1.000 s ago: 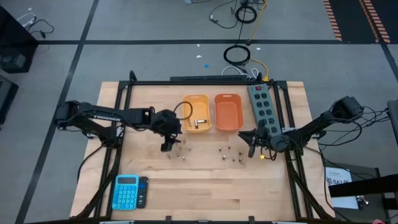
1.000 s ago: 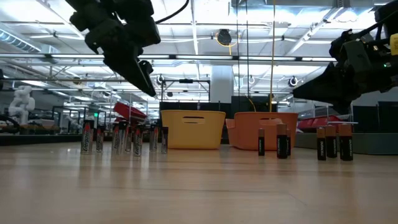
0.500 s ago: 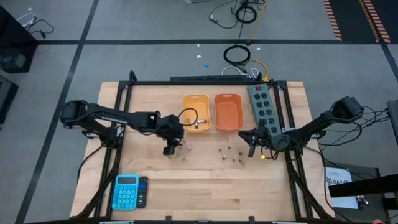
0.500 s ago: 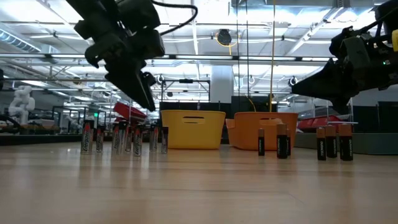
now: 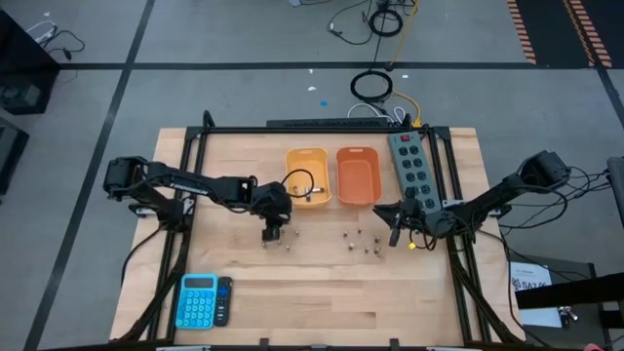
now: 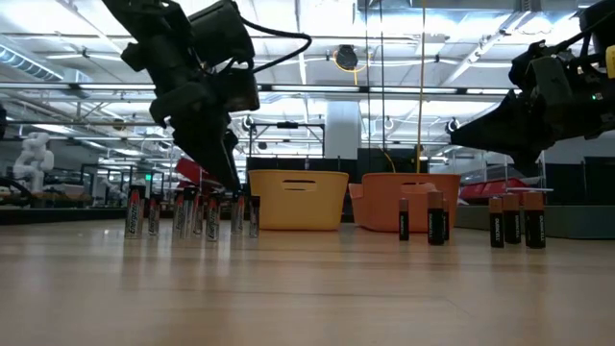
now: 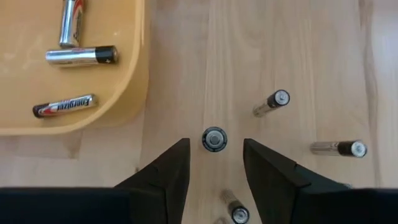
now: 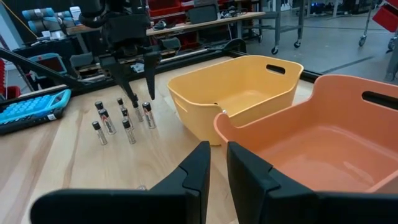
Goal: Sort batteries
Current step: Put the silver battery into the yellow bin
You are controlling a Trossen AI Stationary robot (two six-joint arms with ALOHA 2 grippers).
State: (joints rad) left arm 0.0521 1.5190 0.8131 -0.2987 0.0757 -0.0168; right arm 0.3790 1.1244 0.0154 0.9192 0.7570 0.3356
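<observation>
Several batteries stand upright on the wooden table in two groups, a silvery left one and a darker right one. My left gripper is open and points down over the left group. Its fingers stand on either side of one standing battery without touching it. Three batteries lie in the yellow bin, with the orange bin beside it. My right gripper hangs level near the right group, its fingers a narrow gap apart with nothing between them.
A grey power strip lies at the far right of the table. A blue calculator with a small black device beside it sits near the front left. Bare wood stretches along the near edge between them and the right arm.
My left gripper has come down toward the left group of standing batteries and a little toward the table's right, and its fingers now reach down among them. The batteries have kept their places.
</observation>
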